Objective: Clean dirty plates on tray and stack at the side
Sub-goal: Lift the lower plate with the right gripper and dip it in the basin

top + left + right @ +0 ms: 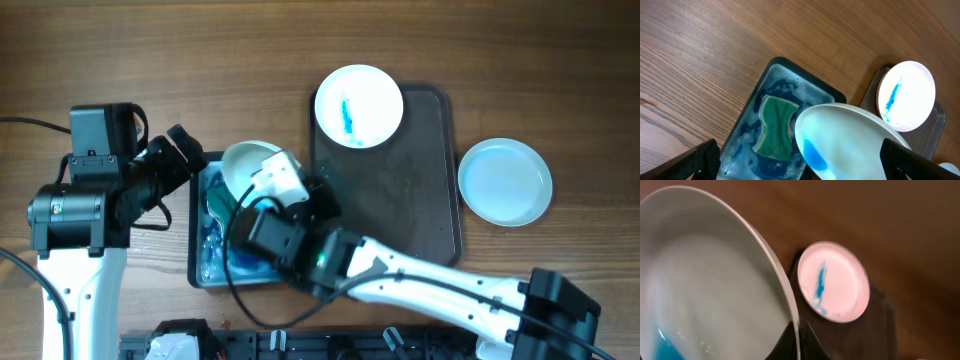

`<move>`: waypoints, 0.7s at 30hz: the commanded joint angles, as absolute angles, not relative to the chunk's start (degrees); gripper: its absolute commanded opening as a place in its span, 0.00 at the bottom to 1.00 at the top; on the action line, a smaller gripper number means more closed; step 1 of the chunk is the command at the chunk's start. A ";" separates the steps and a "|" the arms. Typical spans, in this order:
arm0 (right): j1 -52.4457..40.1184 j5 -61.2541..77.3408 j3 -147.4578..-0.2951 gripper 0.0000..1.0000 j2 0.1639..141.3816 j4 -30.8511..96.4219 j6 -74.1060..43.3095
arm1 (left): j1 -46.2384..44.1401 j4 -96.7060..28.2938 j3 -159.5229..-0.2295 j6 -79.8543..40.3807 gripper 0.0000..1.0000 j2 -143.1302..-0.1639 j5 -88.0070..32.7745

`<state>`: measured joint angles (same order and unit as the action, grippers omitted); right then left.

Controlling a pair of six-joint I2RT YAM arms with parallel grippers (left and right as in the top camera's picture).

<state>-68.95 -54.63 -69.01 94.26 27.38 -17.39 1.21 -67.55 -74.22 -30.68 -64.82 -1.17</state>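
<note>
My right gripper is shut on the rim of a white plate with a blue smear, holding it tilted over the blue tub; the plate also shows in the overhead view and the left wrist view. My left gripper is open above the tub, beside the held plate. A second plate with a blue smear lies on the far left of the dark brown tray. A plain white plate sits on the table right of the tray.
A green sponge lies in the soapy blue water of the tub. The right arm reaches across the front of the table from the right. Bare wooden table extends behind.
</note>
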 commanded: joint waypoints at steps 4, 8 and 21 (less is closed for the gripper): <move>-74.08 -70.17 -70.30 0.04 93.47 17.15 -1.61 | 1.63 -67.57 -75.02 -30.39 1.00 -64.55 -1.48; -75.33 -73.78 -70.30 0.04 93.47 12.12 4.78 | 1.63 -67.57 -75.02 -30.39 1.00 -64.55 -1.45; -75.37 -73.45 -70.28 0.04 93.47 8.51 7.33 | 1.63 -67.57 -75.02 -30.39 1.00 -64.55 -1.48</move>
<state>-75.20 -71.57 -69.14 94.26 9.61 6.48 1.21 -67.55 -74.22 -30.68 -64.82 -1.19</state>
